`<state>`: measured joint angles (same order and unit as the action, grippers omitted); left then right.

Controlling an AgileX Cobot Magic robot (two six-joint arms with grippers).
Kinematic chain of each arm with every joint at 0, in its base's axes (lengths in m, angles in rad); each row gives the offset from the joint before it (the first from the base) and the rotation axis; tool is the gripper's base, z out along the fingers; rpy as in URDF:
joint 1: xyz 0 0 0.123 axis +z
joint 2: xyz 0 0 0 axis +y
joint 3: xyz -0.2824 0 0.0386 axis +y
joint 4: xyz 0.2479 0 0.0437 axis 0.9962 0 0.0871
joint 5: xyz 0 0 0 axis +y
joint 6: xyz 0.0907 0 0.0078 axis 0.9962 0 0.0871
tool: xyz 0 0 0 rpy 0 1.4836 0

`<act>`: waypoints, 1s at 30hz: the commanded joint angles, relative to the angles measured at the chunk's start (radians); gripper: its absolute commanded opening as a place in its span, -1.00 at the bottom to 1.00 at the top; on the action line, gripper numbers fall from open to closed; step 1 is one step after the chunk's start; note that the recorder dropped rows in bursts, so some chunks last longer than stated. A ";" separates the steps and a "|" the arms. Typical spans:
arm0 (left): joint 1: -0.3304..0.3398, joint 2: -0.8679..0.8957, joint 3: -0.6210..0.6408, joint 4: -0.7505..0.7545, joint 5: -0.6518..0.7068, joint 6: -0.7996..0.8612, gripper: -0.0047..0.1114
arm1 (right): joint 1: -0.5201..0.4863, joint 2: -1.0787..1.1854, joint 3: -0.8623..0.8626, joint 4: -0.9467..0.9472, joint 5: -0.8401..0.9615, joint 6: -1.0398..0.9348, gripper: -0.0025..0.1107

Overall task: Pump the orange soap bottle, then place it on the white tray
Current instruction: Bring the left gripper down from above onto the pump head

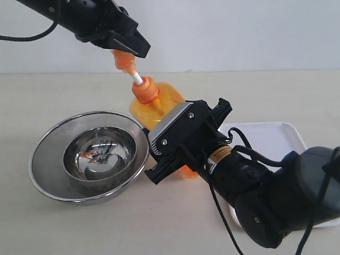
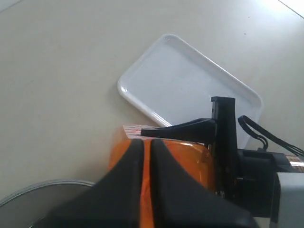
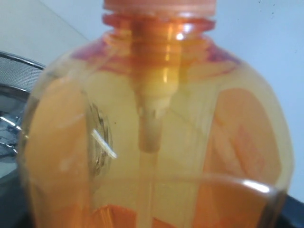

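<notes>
Now over the beige table [image 1: 79, 223], white wall [image 1: 239, 32] behind, right fingers [image 2: 187, 129] pinch the orange soap bottle [image 1: 167, 98], left fingers [image 2: 123, 180] pressed together.

My left arm extended from the upper left of the exterior view, its claw [image 1: 130, 49] angled downward with its 2 fingers [image 2: 118, 190] pressed almost together. My right arm stretched in from the lower right, wrist bent, its claw [image 1: 167, 149] spread wide and clamped around the orange soap bottle [image 1: 167, 98].
</notes>
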<state>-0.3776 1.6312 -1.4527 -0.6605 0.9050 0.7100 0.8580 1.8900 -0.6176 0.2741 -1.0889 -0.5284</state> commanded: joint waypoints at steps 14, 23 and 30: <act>-0.001 -0.116 0.043 0.194 0.024 -0.197 -0.84 | 0.001 -0.009 -0.004 0.007 -0.009 0.022 -0.96; -0.001 -0.122 0.094 0.176 0.017 -0.177 -0.84 | 0.001 -0.009 -0.004 0.007 -0.012 0.024 -0.96; -0.001 -0.154 0.118 0.163 0.039 -0.171 -0.84 | 0.001 -0.009 -0.004 0.007 -0.012 0.025 -0.96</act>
<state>-0.3776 1.5042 -1.3481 -0.4835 0.9332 0.5338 0.8580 1.8900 -0.6176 0.2883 -1.0948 -0.5007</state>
